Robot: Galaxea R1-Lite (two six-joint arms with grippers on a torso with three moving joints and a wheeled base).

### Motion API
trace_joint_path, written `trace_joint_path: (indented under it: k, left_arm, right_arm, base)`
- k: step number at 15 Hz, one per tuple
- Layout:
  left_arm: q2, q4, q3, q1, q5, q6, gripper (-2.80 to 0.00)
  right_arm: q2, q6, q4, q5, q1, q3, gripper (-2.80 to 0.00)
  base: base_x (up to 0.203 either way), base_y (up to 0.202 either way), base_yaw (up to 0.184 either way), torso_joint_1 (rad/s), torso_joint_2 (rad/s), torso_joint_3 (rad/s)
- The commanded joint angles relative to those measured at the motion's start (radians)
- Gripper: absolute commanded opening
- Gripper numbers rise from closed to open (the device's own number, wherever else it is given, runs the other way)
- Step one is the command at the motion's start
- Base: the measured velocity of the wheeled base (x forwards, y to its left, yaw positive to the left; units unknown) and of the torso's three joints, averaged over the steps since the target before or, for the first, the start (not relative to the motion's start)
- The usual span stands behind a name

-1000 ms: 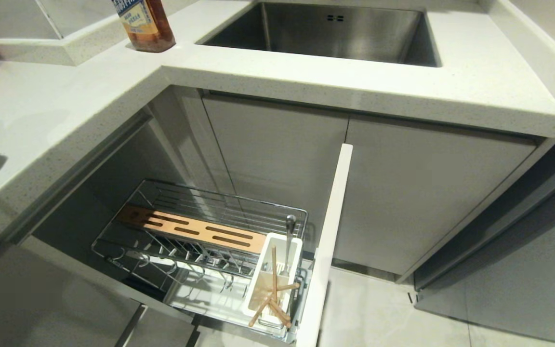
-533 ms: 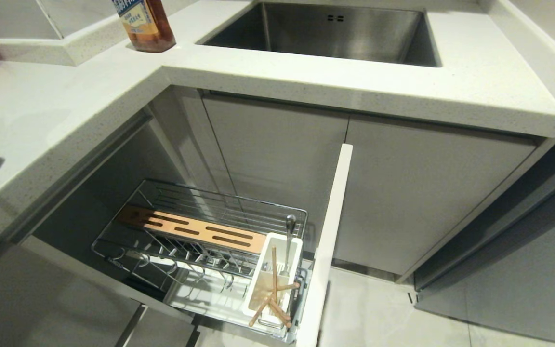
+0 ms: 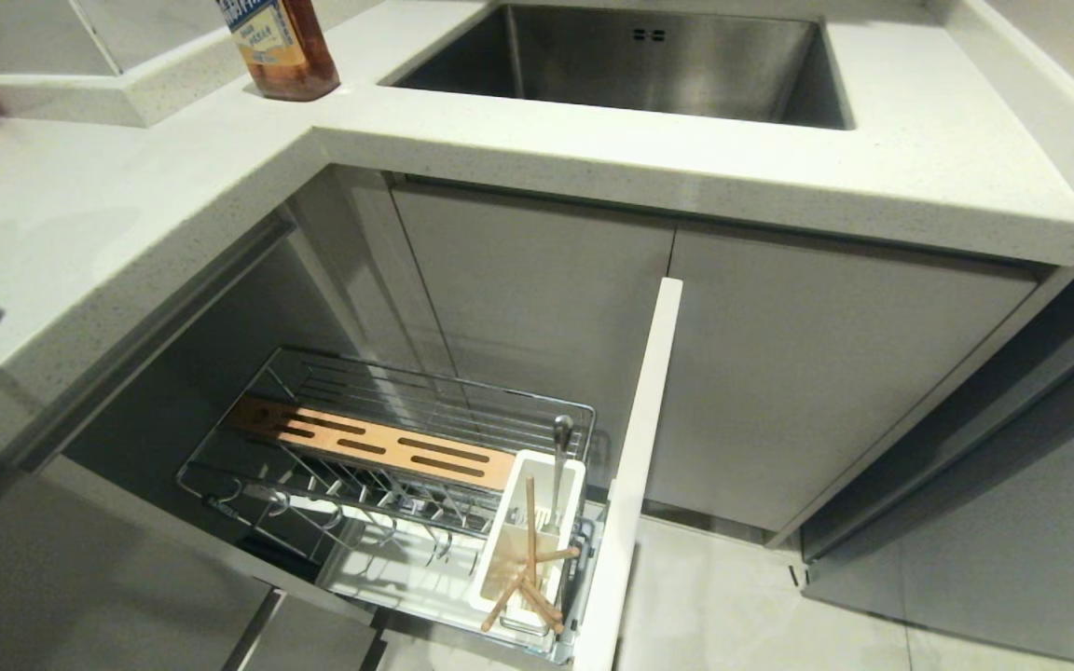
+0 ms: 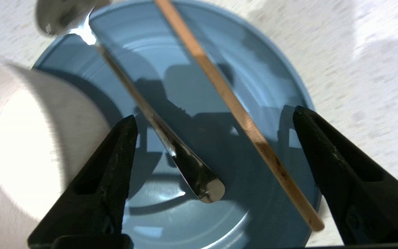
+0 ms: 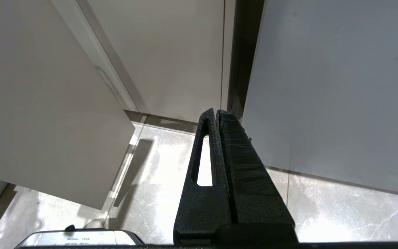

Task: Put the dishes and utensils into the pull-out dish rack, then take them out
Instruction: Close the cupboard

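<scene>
Showing only in wrist cam: plate (image 4: 261, 79) w/ spoon (image 4: 171, 145)

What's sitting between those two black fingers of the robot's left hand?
In the left wrist view, the open left hand straddles a metal spoon handle and one wooden chopstick, both lying across the blue plate.
</scene>
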Motion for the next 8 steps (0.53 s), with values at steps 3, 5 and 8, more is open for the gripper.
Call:
trace_joint_path:
  k: [3, 5, 8]
  left_arm:
    - [0.004, -0.023, 0.0, 0.0, -0.006, -0.004, 0.0]
    - [0.007, -0.023, 0.001, 0.0, -0.018, -0.004, 0.0]
    - [0.009, -0.023, 0.001, 0.0, -0.022, -0.004, 0.0]
  right_arm:
    - [0.0, 0.001, 0.0, 0.0, 0.0, 0.0, -2.8]
    - [0.0, 0.001, 0.0, 0.0, 0.0, 0.0, -2.8]
    - [0.0, 0.001, 0.0, 0.0, 0.0, 0.0, -2.8]
  base:
    - [0.0, 0.0, 0.0, 0.0, 0.0, 0.0]
    - [0.0, 0.0, 0.0, 0.0, 0.0, 0.0]
    - [0.0, 0.0, 0.0, 0.0, 0.0, 0.0]
